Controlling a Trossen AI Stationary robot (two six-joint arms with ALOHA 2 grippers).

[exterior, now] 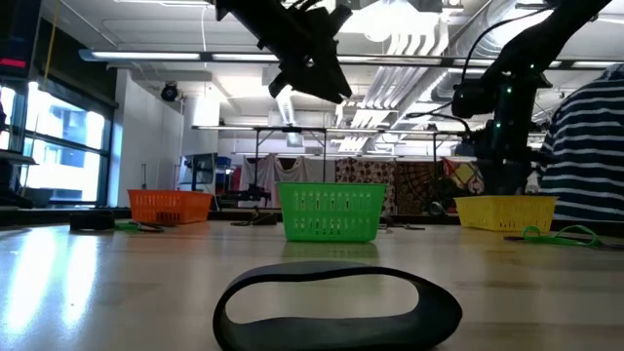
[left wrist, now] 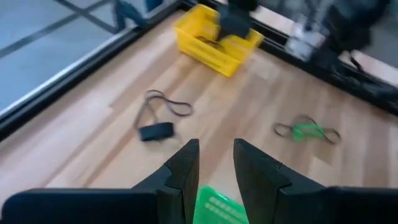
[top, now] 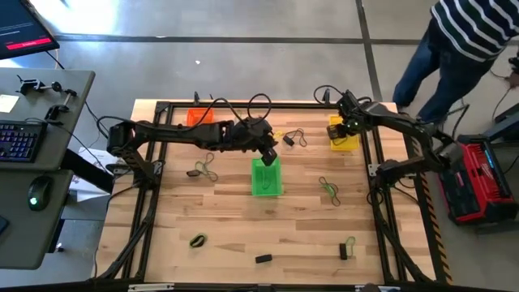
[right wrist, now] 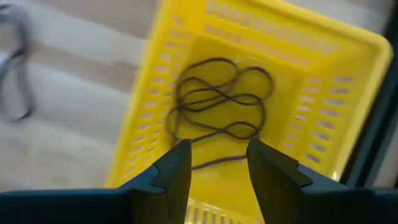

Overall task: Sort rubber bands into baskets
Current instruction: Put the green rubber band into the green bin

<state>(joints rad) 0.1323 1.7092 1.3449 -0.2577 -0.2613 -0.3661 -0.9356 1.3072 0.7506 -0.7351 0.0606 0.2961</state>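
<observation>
Right gripper [right wrist: 216, 163], jaws spread, hangs over yellow basket [right wrist: 168, 68] holding brown bands [right wrist: 217, 106]; left gripper [left wrist: 216, 163] parted, empty; several rubber bands [top: 328, 188] lie unsorted mid-frame.

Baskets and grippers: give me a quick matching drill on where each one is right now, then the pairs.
Things:
1. green basket
2. yellow basket
3. orange basket
4. black band

Places:
A. under the open right gripper, a dark band inside
B. far edge, left side
C. table middle, below the left gripper
D. nearest the low camera

Pairs: 1-C, 2-A, 3-B, 4-D
</observation>
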